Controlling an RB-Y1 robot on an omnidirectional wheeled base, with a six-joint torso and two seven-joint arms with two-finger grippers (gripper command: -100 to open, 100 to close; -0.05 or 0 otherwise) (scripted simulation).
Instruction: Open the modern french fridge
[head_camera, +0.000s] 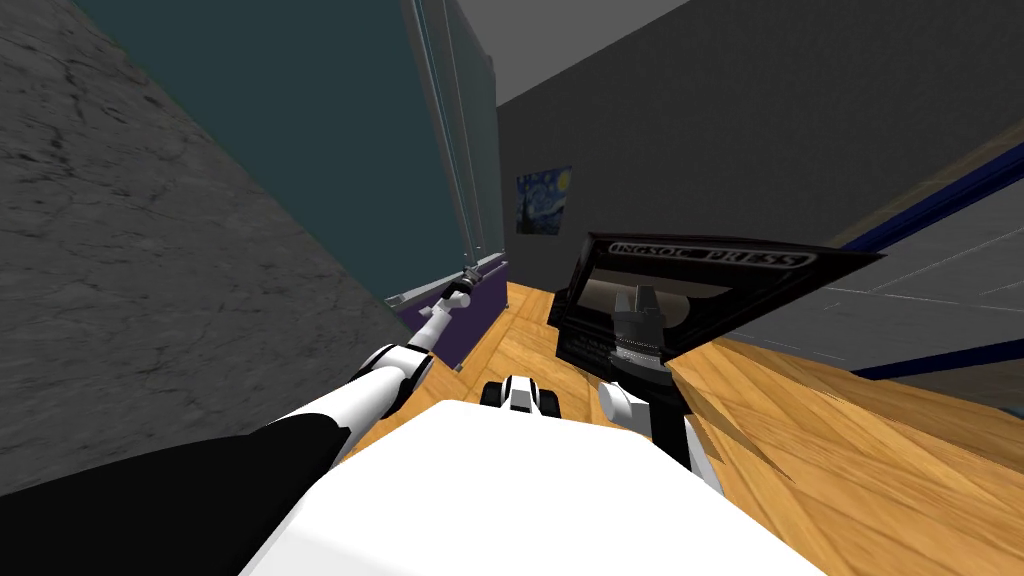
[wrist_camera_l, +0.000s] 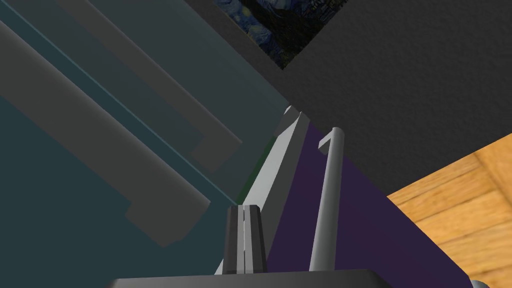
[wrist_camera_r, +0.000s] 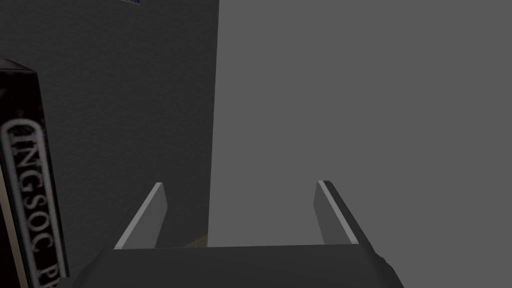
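Observation:
The fridge (head_camera: 330, 150) rises at my left with tall dark teal doors and long grey door handles (head_camera: 450, 130); under them is a purple drawer (head_camera: 485, 300). My left gripper (head_camera: 462, 290) is stretched out to the foot of those handles. In the left wrist view it (wrist_camera_l: 243, 212) is shut with nothing between its fingers, its tip beside a light grey strip (wrist_camera_l: 277, 170) that divides the teal doors from the purple drawer (wrist_camera_l: 360, 220). The door handles (wrist_camera_l: 105, 145) lie to one side, the drawer's grey handle (wrist_camera_l: 327, 200) to the other. My right gripper (head_camera: 640, 298) (wrist_camera_r: 239, 192) is open and holds nothing.
A black box lettered "INGSOC PRESS" (head_camera: 700, 290) (wrist_camera_r: 25, 200) stands on the wooden floor (head_camera: 850, 440) just beyond my right hand. A dark marbled wall (head_camera: 120, 250) is close on the left. A grey unit with blue trim (head_camera: 930, 290) runs along the right.

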